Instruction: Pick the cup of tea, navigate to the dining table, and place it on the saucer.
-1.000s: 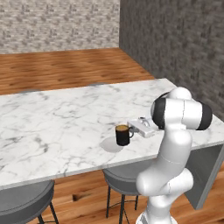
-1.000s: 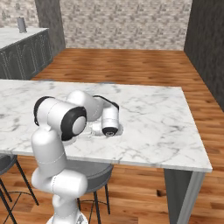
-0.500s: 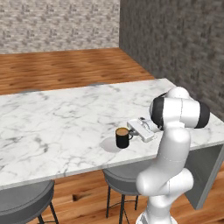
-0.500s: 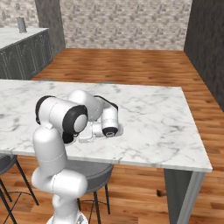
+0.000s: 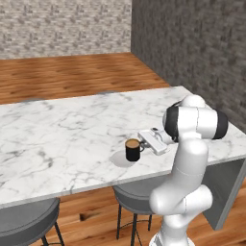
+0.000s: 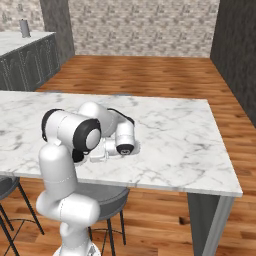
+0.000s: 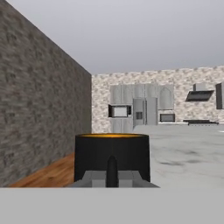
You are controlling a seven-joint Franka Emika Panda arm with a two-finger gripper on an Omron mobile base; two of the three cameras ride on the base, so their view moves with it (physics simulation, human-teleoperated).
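Cup of tea (image 5: 133, 149): small black mug, orange-brown liquid on top.

The white grey-veined marble tabletop (image 5: 62, 134) lies bare left and far of the small black cylindrical tea mug (image 5: 132, 150); the robot's white arm (image 5: 192, 125) crowds the mug's right.

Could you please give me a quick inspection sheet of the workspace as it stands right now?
Surface: dining table, white marble with grey veins.
Job's things: cup of tea upright in the gripper by the saucer near the table's front edge.
Clutter: nothing seen on the table.
Grippers: gripper level at the cup's handle side, shut on it.
Cables: nothing seen.
Surroundings: grey stools under the table, wood floor, brick walls, kitchen counter in the background.
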